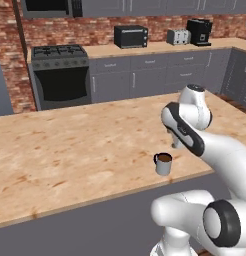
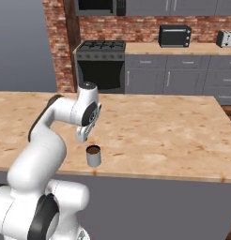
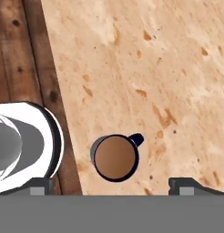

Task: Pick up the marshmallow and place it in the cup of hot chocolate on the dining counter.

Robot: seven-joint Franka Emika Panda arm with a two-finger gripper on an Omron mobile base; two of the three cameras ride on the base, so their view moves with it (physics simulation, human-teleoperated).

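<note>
Cup of hot chocolate (image 3: 114, 157) below open hand (image 3: 112, 186), between fingertips.

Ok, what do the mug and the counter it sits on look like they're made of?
The cup of hot chocolate looks like matte grey ceramic, though a plain rendered surface leaves that open; its handle reads darker from above, and flat brown liquid fills it. The dining counter looks like light orange-tan wood or wood-look laminate: grain streaks and darker knots, little shine, over a plain grey front panel.

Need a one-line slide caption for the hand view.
Open gripper looks straight down on the cup of hot chocolate near the dining counter edge.
</note>
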